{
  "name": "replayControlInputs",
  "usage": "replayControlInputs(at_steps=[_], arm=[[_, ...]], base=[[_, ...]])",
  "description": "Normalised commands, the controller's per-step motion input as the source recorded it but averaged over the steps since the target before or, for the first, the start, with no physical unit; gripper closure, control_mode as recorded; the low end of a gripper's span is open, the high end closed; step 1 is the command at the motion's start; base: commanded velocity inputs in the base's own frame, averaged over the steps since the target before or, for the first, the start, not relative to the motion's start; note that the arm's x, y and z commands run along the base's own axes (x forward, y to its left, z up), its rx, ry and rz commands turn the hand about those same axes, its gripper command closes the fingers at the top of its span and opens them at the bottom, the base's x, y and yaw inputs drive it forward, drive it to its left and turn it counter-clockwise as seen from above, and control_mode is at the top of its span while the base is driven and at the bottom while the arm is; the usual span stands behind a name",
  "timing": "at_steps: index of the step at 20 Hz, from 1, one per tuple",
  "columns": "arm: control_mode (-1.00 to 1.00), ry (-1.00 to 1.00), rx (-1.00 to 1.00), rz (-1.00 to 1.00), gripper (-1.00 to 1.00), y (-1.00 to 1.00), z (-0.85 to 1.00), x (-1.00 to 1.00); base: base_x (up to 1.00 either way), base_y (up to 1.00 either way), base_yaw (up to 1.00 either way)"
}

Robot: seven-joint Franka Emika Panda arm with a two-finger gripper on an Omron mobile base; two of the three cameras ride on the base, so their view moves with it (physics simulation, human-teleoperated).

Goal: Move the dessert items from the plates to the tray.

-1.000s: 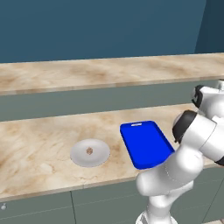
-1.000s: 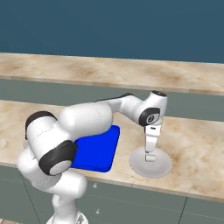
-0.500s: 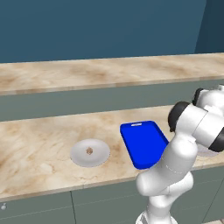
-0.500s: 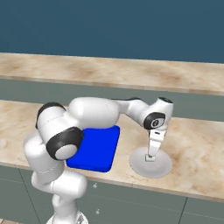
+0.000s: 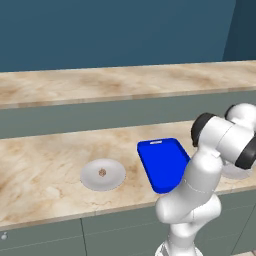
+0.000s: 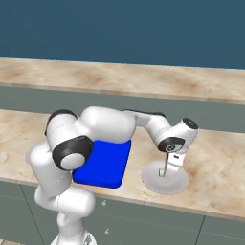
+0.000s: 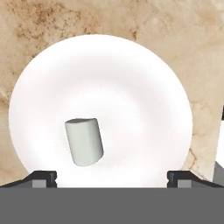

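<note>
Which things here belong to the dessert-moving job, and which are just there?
Job:
- white cylinder on right plate
- brown chunk on left plate
- blue tray
- open pincer

Just there:
- marble counter
- back ledge

A: Where do the base views sit?
B: Behind the arm, left and right, looking down over the counter point(image 5: 45, 165); both share the tray point(image 5: 162, 162) beside the hand.
A: And the hand view?
B: Close, straight down on the plate point(image 7: 131, 87) under the gripper point(image 6: 168, 168).
</note>
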Motion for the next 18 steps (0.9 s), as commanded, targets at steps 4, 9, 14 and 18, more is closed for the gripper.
replayControlInputs(at_steps=[4,9,14,18], arm=[[-1.0,-0.03,0.0,-0.05,-1.0,0.0,-0.23,0.15],[-1.0,0.0,0.0,-0.05,-1.0,0.0,-0.22,0.23],[-1.0,0.0,0.0,-0.01,-1.0,0.0,-0.24,0.26],[-1.0,0.0,0.0,0.0,-1.0,-0.08,-0.25,0.13]], base=[[0.0,0.0,0.0],[0.0,0.0,0.0],[0.0,0.0,0.0],[0.0,0.0,0.0]])
